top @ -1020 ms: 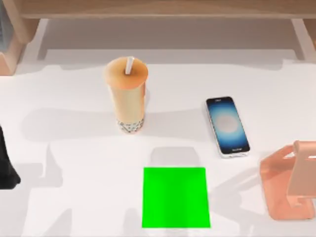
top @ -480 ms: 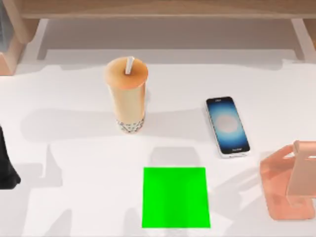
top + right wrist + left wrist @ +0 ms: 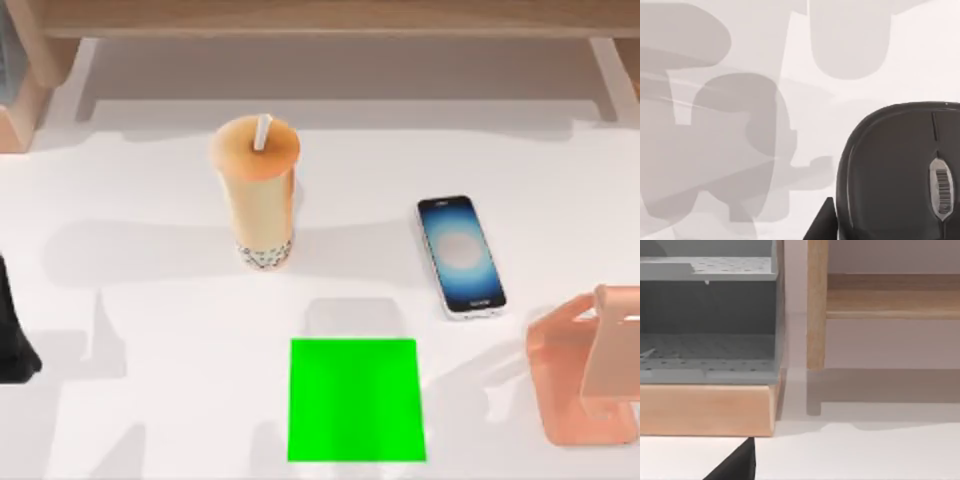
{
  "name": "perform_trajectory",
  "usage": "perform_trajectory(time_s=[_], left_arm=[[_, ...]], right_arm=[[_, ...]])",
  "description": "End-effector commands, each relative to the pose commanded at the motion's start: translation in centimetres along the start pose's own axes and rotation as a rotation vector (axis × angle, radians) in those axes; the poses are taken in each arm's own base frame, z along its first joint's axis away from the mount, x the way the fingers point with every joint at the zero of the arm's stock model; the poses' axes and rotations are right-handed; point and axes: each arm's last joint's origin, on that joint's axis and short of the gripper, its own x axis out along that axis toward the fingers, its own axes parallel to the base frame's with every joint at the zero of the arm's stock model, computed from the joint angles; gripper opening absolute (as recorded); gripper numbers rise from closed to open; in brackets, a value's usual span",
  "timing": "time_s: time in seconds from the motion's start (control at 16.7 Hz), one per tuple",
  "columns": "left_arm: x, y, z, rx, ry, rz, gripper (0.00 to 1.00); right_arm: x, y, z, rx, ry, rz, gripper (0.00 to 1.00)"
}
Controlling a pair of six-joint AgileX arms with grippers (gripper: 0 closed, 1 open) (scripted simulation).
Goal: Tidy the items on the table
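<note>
Landmark: the green mat (image 3: 356,399), sat near the front middle of the table (image 3: 150,300).
Cup: the bubble-tea cup (image 3: 256,190) is stood upright behind the mat, a bit left, probably waiting to be sorted.
Phone: the smartphone (image 3: 460,254) is laid flat, screen up, behind-right of the mat, near the pink stand (image 3: 585,375).
Mouse: the black mouse (image 3: 900,172) is seen close under the right wrist camera, held in the right gripper above the table.
Left arm: a dark piece (image 3: 15,335) is parked far left of the mat.
Gripper state: can't be told for the left one.
</note>
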Motion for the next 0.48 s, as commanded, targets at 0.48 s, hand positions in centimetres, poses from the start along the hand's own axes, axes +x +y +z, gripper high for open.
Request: perform_trajectory(time_s=[0.48], left_arm=[[0.0,0.0,0.0,0.000,0.000,0.000,1.00]], right_arm=[[-1.9,6.0,4.5,-0.002,-0.135,-0.035,0.00]])
